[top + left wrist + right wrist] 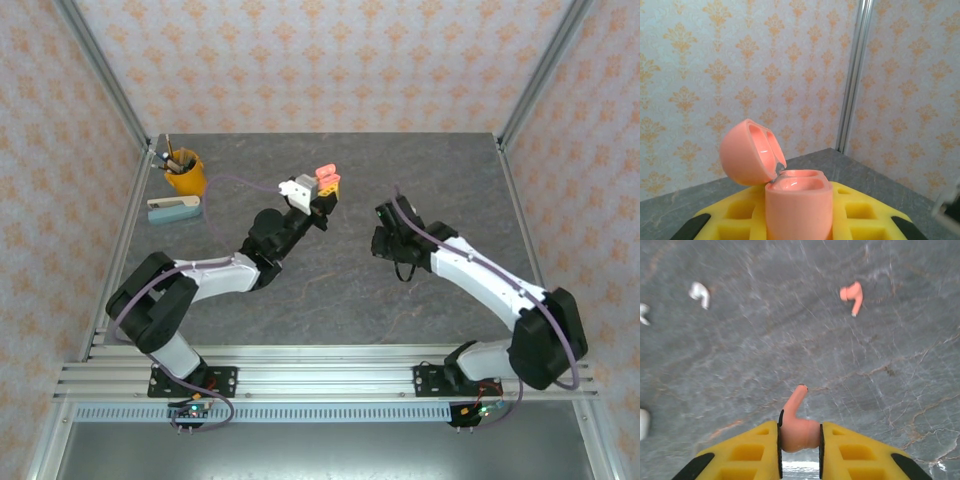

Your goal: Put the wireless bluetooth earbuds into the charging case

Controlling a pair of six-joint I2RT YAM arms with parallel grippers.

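Note:
My left gripper (pixel 799 215) is shut on a salmon-orange charging case (pixel 799 192) and holds it upright above the table (pixel 327 181). The hinged lid (pixel 747 152) is swung open, and both wells look empty. My right gripper (pixel 800 440) is shut on a salmon earbud (pixel 797 427) whose stem points away from the fingers, a little above the grey table. It hangs to the right of the case (pixel 392 243). A second salmon earbud (pixel 852 294) lies on the table ahead. Two white earbuds (pixel 700 292) (pixel 642 312) lie to the left.
An orange pen cup (pixel 185 172) and a teal-and-white stapler (pixel 175 208) stand at the back left corner. A white rounded thing (pixel 642 422) shows at the left edge of the right wrist view. Metal frame posts (pixel 854 75) bound the table.

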